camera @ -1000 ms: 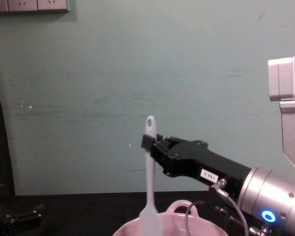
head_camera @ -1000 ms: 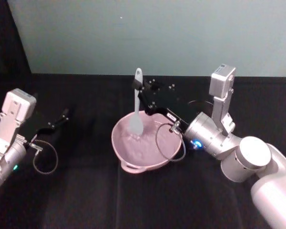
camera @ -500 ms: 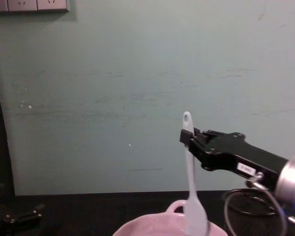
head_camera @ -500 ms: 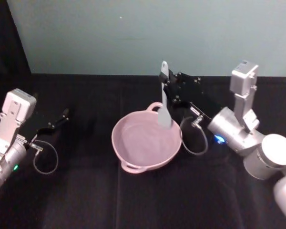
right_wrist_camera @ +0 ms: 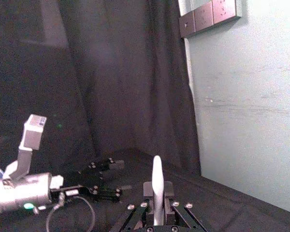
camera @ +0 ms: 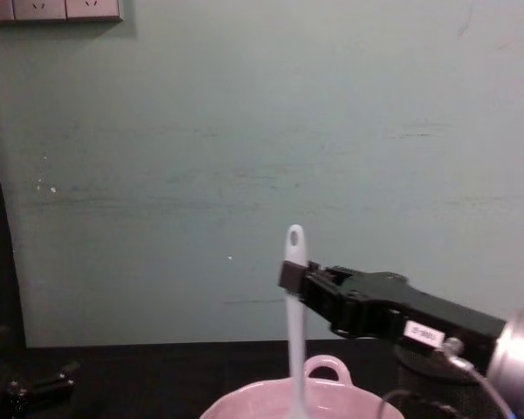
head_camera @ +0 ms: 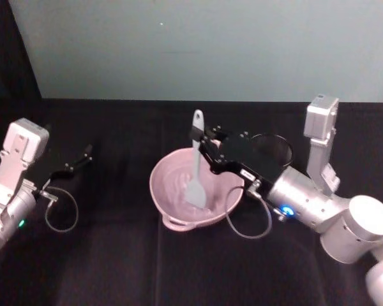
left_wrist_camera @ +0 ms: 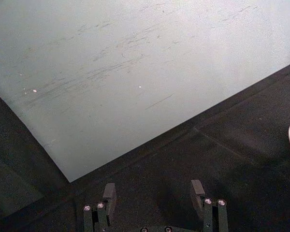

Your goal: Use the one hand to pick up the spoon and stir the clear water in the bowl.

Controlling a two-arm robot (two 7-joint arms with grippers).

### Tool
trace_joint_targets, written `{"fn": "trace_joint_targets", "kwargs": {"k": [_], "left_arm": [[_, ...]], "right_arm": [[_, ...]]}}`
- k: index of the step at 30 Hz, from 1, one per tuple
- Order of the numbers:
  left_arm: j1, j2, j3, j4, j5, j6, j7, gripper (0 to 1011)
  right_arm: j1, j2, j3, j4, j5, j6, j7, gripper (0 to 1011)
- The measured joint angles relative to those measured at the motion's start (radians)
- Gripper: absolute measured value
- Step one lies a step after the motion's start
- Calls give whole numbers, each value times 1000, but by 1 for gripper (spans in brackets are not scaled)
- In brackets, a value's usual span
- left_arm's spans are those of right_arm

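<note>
Half done, I'd say. The spoon (head_camera: 196,190) is already picked up and stands nearly upright, with its flat blade down inside the bowl (head_camera: 154,185) and the holed end of the handle sticking up above the rim. The chest view has the handle (camera: 294,288) dropping straight into the pink bowl just in front of its little loop handle (camera: 325,367). Whether the blade is actually in the water I can't say, the water's clear and I can't make out a surface.

The right gripper (head_camera: 196,135) reaches in over the far-right side of the bowl and is clamped on the upper handle, fingers pinched on either side of it, which the right wrist view backs up (right_wrist_camera: 157,186). So pickup is done and the blade is in place. What's left is finishing the stirring already under way, plus maybe putting the spoon down after.

The black mesh cup (head_camera: 272,148) sits just behind the right gripper, close enough that a wide swirl could bump it.

The left gripper (head_camera: 83,156) is parked well off to the left on the black table (head_camera: 115,255), fingers (left_wrist_camera: 108,191) apart, holding nothing.
</note>
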Motion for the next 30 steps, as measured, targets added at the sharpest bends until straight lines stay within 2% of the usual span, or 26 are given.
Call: {"fn": "trace_joint_targets", "kwargs": {"k": [5, 9, 13, 16, 17, 19, 21, 25, 28, 29, 30], "left_arm": [[0, 0, 0, 0, 0, 0, 0, 1011], [0, 0, 0, 0, 0, 0, 0, 1011], [0, 0, 0, 0, 0, 0, 0, 1011], [0, 0, 0, 0, 0, 0, 0, 1011], [0, 0, 0, 0, 0, 0, 0, 1011], [0, 0, 0, 0, 0, 0, 0, 1011], [0, 0, 0, 0, 0, 0, 0, 1011], [0, 0, 0, 0, 0, 0, 0, 1011], [0, 0, 0, 0, 0, 0, 0, 1011], [0, 0, 0, 0, 0, 0, 0, 1011], [0, 0, 0, 0, 0, 0, 0, 1011]], "right_arm": [[31, -44, -15, 54, 14, -30, 2, 125], [71, -90, -17, 132, 3, -95, -10, 125], [126, -137, -7, 248, -55, -201, -47, 125], [150, -149, -1, 296, -94, -250, -72, 125], [161, -151, 4, 320, -122, -273, -92, 125], [170, -146, 11, 331, -152, -291, -115, 125], [170, -137, 16, 328, -168, -292, -127, 125], [145, -100, 34, 269, -182, -265, -136, 125], [89, -50, 53, 161, -163, -209, -113, 125], [89, -50, 53, 161, -163, -209, -113, 125], [65, -31, 60, 118, -146, -176, -95, 125]]}}
